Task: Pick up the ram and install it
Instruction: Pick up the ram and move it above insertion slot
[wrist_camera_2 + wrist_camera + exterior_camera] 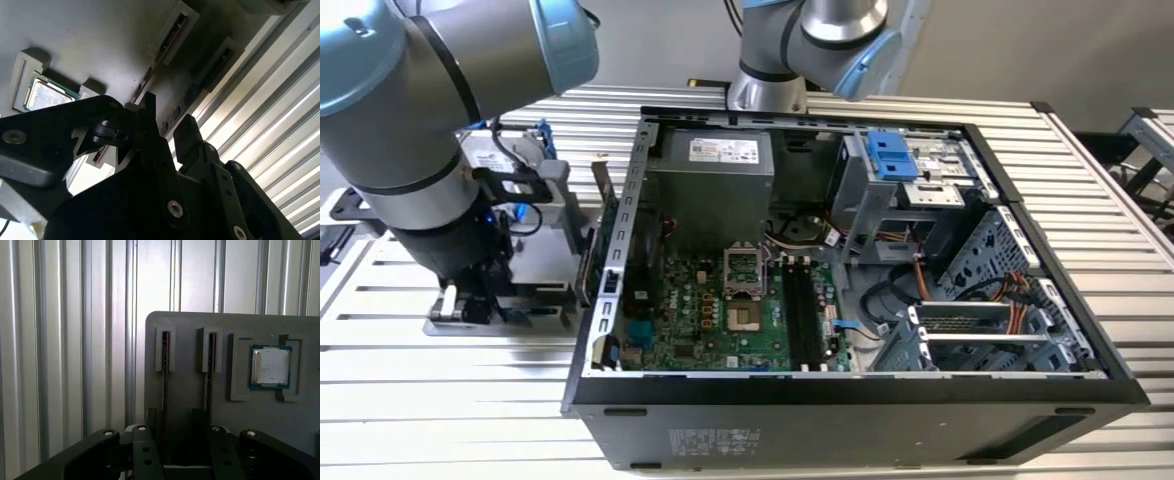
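First wrist view: I read the pincer (175,416) as open. Its two black fingers (150,421) are parted, and the ram (164,371) lies in line with the gap between them. I cannot tell whether either finger touches it. The ram is a thin, dark, narrow board standing on edge in a raised slot of a matte grey holder plate (190,322), on the side nearest the plate's rounded corner. A second ram stick (210,365) stands parallel in the neighbouring slot. Beside that, a square processor chip (270,366) with a dull silver lid and green border sits in a stepped recess. The plate lies on a worktop (60,340) of ribbed, shiny metal slats.

Second wrist view: the same outer stick runs into the gap between the fingers.

Exterior view: I see the arm (420,160) over the plate, at the exterior view's left of the open black computer case (854,425). Inside lies the green motherboard (707,325) with long black memory slots (807,310).
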Controlling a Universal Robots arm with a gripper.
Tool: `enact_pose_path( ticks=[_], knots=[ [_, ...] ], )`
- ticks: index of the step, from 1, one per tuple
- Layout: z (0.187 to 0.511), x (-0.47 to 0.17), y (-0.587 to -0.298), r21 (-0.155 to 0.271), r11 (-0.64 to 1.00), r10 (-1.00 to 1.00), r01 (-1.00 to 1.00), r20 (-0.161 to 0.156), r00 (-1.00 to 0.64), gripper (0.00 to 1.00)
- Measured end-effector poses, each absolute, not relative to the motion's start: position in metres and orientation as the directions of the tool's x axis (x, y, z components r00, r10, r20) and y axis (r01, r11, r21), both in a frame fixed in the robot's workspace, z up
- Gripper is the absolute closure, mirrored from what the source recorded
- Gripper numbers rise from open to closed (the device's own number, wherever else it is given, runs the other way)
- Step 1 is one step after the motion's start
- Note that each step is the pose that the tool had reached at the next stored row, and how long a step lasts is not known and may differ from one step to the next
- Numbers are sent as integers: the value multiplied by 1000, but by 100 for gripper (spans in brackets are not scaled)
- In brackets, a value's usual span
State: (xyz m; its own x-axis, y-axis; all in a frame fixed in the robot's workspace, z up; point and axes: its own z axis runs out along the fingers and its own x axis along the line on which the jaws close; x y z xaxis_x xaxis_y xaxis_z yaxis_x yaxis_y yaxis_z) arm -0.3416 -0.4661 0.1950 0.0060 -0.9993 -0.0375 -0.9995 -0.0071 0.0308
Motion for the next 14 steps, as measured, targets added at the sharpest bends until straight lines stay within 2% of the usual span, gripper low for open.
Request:
enact_pose_path(
  ticks=[14],
  knots=[
    [193, -342, -468, 31, -7, -999, -999, -38, 6, 0]
  ],
)
